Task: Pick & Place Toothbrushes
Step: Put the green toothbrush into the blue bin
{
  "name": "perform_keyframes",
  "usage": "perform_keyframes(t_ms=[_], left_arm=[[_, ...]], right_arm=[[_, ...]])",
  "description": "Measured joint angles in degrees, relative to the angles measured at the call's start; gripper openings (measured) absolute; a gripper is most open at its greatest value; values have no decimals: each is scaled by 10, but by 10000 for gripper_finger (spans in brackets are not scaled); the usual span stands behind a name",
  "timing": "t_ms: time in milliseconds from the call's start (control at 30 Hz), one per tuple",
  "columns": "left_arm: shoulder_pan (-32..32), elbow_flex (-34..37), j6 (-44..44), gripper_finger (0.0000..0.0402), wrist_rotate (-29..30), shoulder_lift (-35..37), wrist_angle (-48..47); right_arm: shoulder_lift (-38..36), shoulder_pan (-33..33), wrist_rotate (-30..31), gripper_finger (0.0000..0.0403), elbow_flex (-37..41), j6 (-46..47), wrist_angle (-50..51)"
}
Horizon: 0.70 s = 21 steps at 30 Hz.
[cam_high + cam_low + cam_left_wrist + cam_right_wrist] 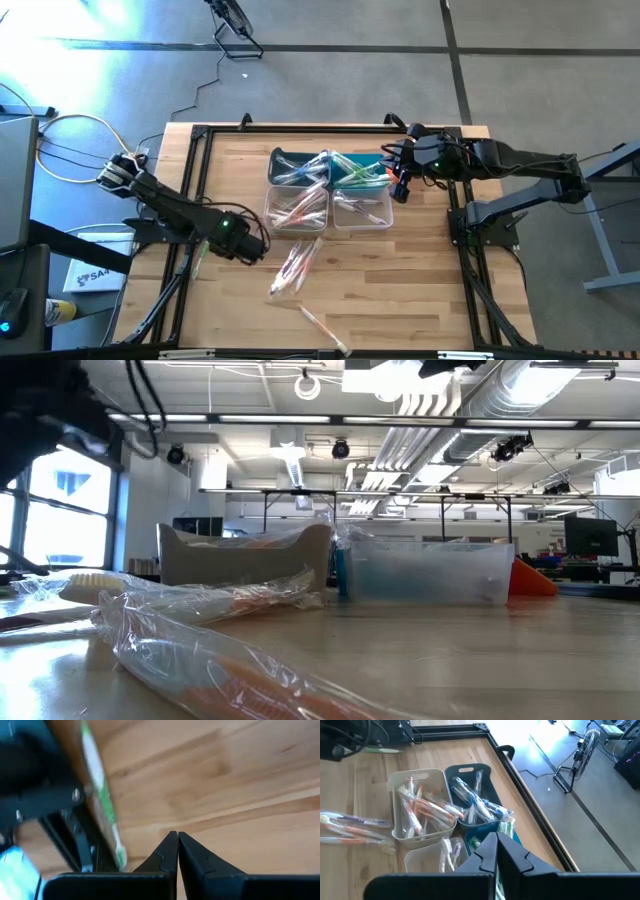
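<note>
near the desk's (400,290) left edge, the left end effector (247,245), closed and empty, sits just beside a green toothbrush (102,800); loose toothbrushes (295,265) lie rightward, long axes running diagonally. right end effector (398,178), closed, hovers over the bins (330,190).

At the lower left of the high view a white label (88,275) beside the table shows the letters "SA"; the rest is unreadable
</note>
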<state>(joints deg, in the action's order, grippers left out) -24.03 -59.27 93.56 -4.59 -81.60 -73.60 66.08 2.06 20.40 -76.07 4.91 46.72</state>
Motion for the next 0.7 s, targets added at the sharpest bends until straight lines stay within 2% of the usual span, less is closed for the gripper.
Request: perform_keyframes(t_ms=[167,400,567,700], left_arm=[[-18,63,52,1,-63,0,23],[-60,84,148,0,-63,0,17],[-102,99,259,0,-58,0,17],[-133,114,315,0,-64,0,16]], right_arm=[[0,0,0,3,0,0,-3],[0,0,0,3,0,0,-11],[0,0,0,3,0,0,-11],[0,0,0,3,0,0,-11]])
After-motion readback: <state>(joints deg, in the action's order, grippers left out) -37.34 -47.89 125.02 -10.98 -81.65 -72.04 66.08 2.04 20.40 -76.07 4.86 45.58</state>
